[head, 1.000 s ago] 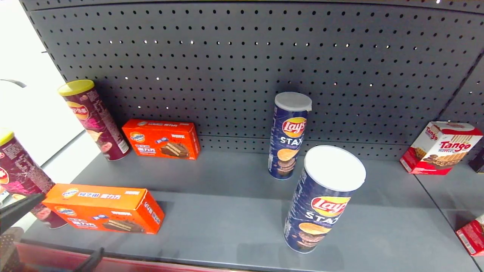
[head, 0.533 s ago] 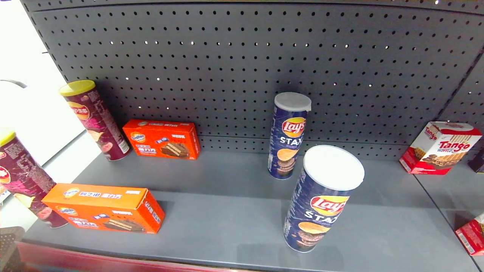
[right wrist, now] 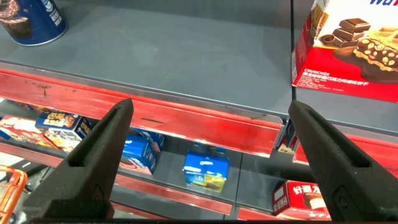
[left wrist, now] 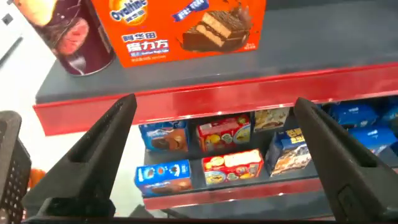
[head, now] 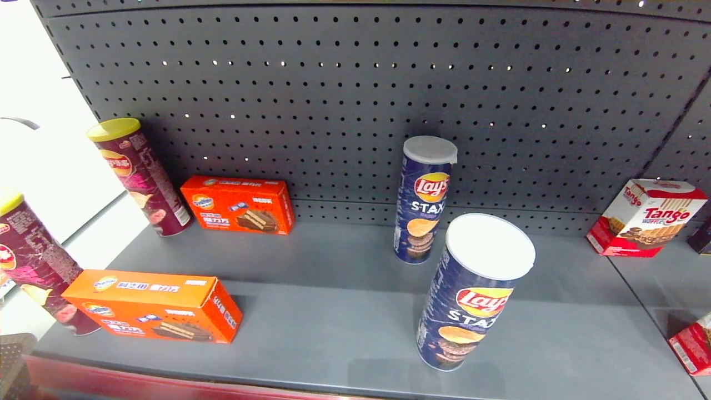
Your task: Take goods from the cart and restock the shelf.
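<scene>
Left hand (left wrist: 214, 104) backed off before red shelf edge (left wrist: 261, 93), spread apart; right hand (right wrist: 211, 107) spread too, empty.

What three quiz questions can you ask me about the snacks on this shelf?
1. True or false: the left gripper is shut.
2. How many blue cans stand on the shelf? A one, B two, C three.
3. Fill in: the dark red cans have ____ lids.
Key: 1 false, it is open. 2 B. 3 yellow.
</scene>
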Robot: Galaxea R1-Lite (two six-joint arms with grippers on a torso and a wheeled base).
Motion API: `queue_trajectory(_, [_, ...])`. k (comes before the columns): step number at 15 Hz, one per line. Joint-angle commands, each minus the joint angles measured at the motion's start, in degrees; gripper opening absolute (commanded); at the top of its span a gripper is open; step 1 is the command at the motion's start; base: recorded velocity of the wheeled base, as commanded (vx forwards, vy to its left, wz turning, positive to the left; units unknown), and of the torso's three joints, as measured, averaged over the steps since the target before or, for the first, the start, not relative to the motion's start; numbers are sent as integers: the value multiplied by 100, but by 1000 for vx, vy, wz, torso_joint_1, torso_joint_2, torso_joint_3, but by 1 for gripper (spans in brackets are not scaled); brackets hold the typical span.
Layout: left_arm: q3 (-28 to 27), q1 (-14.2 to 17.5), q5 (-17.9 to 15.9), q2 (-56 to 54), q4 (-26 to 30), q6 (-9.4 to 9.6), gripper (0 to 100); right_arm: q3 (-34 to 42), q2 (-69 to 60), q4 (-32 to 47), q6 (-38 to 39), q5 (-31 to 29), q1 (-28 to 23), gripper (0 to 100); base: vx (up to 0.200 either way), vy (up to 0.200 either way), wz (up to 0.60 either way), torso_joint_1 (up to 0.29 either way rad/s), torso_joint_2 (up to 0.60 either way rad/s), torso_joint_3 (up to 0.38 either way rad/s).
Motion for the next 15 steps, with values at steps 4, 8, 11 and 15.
queue_trajectory(4, [0, 157, 625, 37, -30, -321, 100, 0, 9, -1, -4, 4, 0, 100, 0, 0, 0, 0, 0, 0])
queue_trajectory(8, [0, -696, 1522, -156, 260, -295, 100, 0, 9, -1, -13, 4, 0, 100, 0, 0, 0, 0, 0, 0])
queue_trajectory(11, [0, -546, 1873, -481, 225, -576, 100, 0, 9, -1, -13, 4, 0, 100, 0, 0, 0, 0, 0, 0])
queue_trajectory(15, [0, -546, 1855, -481, 225, -585, 100, 0, 9, -1, -4, 4, 0, 100, 0, 0, 0, 0, 0, 0])
